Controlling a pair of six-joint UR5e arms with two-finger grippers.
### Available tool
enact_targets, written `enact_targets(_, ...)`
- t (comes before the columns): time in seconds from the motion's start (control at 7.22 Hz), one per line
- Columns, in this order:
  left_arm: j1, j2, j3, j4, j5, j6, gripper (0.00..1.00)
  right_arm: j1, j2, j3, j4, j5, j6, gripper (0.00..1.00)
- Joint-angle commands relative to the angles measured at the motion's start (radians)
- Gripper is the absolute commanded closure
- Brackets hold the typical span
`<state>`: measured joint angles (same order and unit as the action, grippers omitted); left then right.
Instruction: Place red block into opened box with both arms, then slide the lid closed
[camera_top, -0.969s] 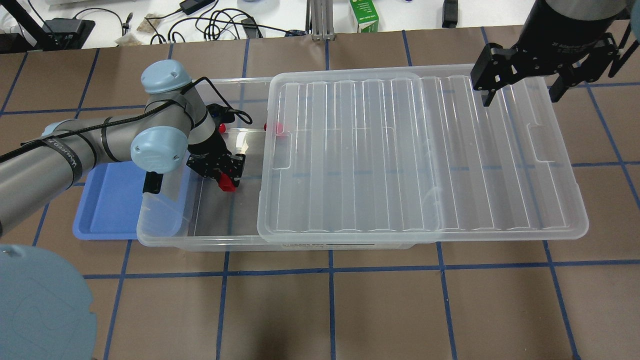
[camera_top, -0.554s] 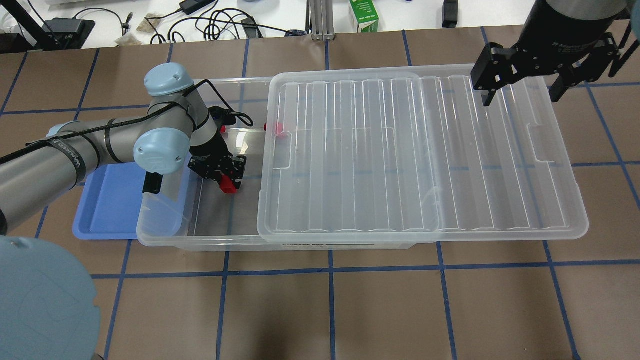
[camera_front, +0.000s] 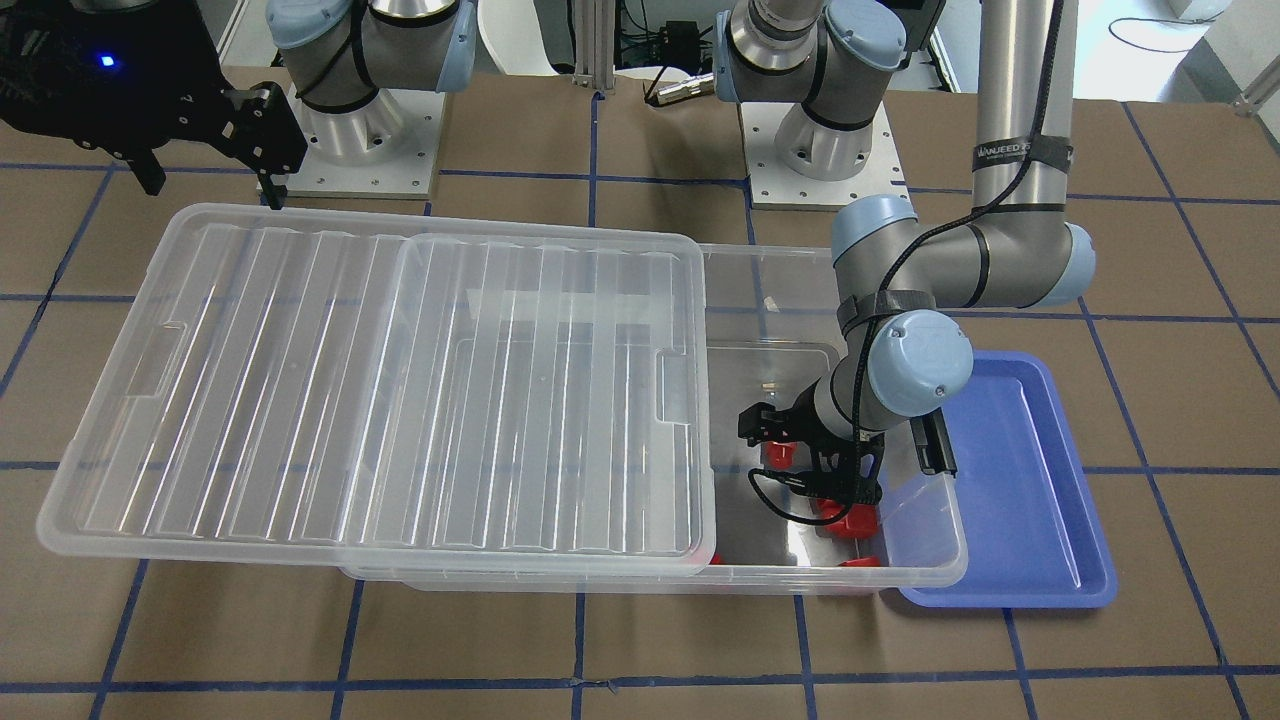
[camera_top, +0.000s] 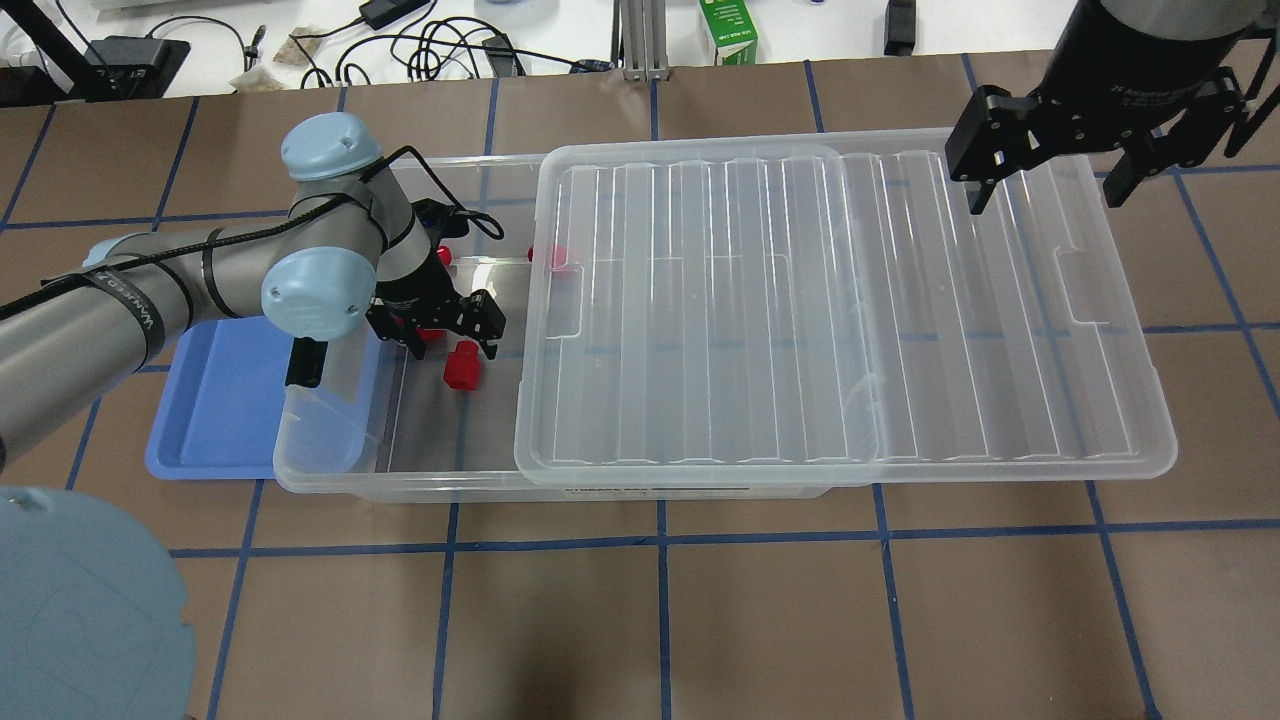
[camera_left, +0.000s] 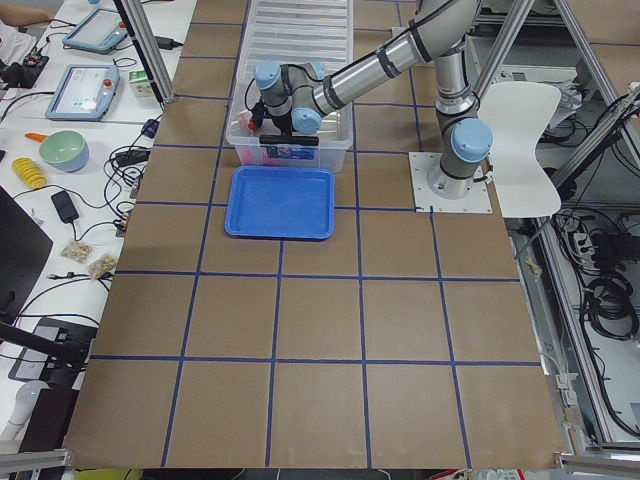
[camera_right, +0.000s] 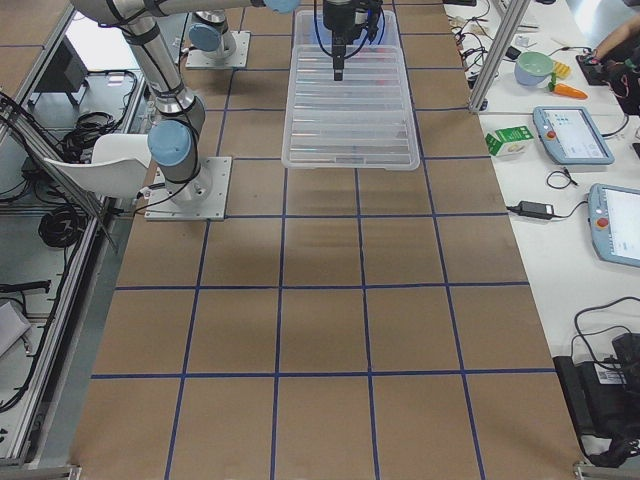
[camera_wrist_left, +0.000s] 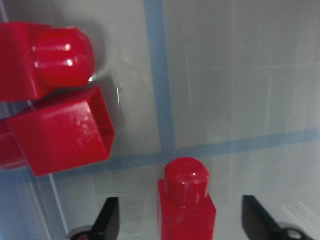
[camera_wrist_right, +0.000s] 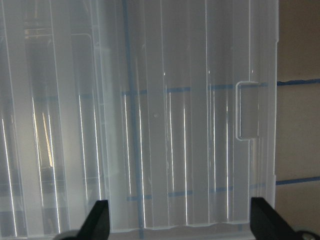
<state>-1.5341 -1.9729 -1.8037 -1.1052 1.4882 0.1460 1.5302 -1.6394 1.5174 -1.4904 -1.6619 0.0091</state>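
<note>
Left gripper (camera_top: 448, 340) released red block (camera_top: 461, 368), jaws apart; block lying on its side, stub sideways; right gripper (camera_top: 1045, 200) jaws apart.

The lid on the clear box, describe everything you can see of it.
The lid is a clear plastic sheet with crosswise ribs, raised rim and a rectangular notch at each short end. It lies flat on the box, offset toward the robot's right, overhanging that end and leaving the left end uncovered. The right gripper hangs open above it.
</note>
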Motion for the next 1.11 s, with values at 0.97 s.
enact_targets(0.97, -0.003, 0.371, 0.224, -0.488, 0.084, -0.002, 0.0, -0.418, 0.051, 0.125, -0.152, 0.013, -0.549, 0.0)
